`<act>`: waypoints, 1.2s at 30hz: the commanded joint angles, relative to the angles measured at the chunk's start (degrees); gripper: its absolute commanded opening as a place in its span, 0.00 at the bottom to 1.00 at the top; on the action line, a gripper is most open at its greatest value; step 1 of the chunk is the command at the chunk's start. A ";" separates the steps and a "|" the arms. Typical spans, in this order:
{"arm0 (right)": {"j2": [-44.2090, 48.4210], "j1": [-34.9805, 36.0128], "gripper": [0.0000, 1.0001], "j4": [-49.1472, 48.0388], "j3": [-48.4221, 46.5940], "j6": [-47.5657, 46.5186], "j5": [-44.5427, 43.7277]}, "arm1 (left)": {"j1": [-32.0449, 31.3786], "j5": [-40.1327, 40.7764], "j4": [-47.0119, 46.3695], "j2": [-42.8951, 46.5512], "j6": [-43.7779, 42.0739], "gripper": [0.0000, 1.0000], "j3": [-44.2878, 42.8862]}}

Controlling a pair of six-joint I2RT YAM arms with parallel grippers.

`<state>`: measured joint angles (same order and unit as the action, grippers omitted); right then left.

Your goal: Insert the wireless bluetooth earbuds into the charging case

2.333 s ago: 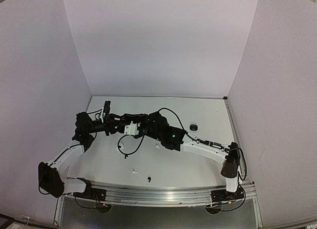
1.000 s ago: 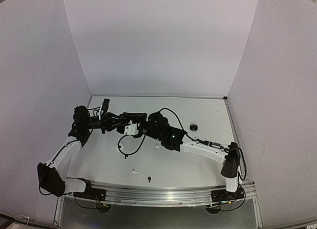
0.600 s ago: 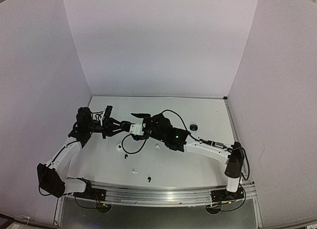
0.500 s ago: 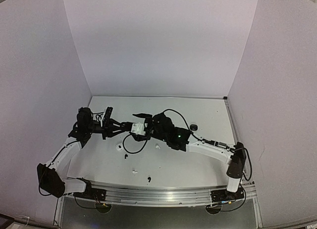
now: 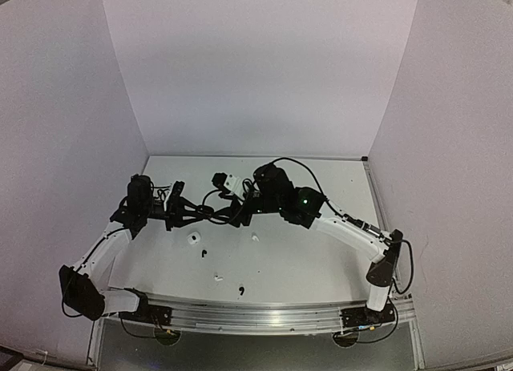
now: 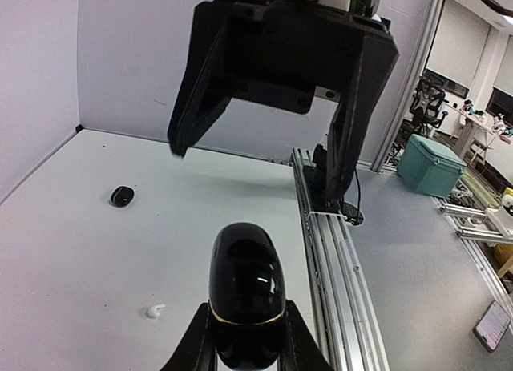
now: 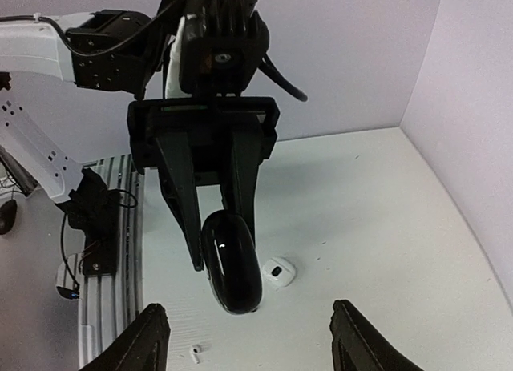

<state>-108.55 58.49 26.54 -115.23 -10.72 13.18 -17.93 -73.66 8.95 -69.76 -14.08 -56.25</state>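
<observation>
Case-presenting step: the left gripper (image 6: pixel 248 337) pinches the glossy black rounded case (image 6: pixel 245 279) aloft, while the right gripper (image 7: pixel 252 332), spread wide, likely prises its lid next.

The black case (image 6: pixel 245 291) gripped in the left pincer (image 6: pixel 247 345) is smooth, glossy plastic that mirrors the light, with a thin brassy metallic line around its seam. That pincer's fingers (image 6: pixel 197 351) look like matt black plastic, as do those of the right pincer (image 6: pixel 255 175) at 12 o'clock. The counter (image 6: pixel 72 259) is matt white and smooth. At 3 o'clock runs a rail (image 6: pixel 327 251) of grooved, brushed aluminium. The white case (image 7: pixel 279 272) lying on the counter has a soft satin plastic sheen.
</observation>
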 commanded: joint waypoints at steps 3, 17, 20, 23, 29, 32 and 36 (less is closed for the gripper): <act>-4.80 -0.39 0.59 4.64 -3.91 6.73 6.41 | -1.18 -1.69 1.50 1.08 -1.93 0.00 -2.73; -7.87 -0.36 0.32 4.65 -6.46 7.08 9.99 | -2.28 -2.13 1.55 0.73 -0.97 0.00 -2.93; -8.01 -0.33 0.27 4.72 -6.48 6.45 10.67 | -2.30 -2.30 1.22 0.67 -0.67 0.00 -3.05; -8.21 -0.34 0.24 4.71 -6.48 6.06 11.91 | -2.28 -2.58 0.82 0.67 -0.46 0.00 -2.88; -8.19 -0.39 0.00 4.73 -6.76 5.20 12.10 | -2.28 -3.59 1.31 0.40 0.73 0.01 -2.73; -6.58 -0.37 0.00 4.69 -5.48 3.60 11.14 | -2.20 -4.50 8.58 -0.24 -4.80 0.35 -3.49; -4.59 -0.33 0.00 4.67 -3.48 1.67 9.43 | -2.11 -3.57 18.48 -0.80 -14.73 0.52 -4.45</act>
<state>-116.21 58.15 31.53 -119.77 -6.48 24.10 -19.94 -76.08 17.37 -70.01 -19.28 -57.62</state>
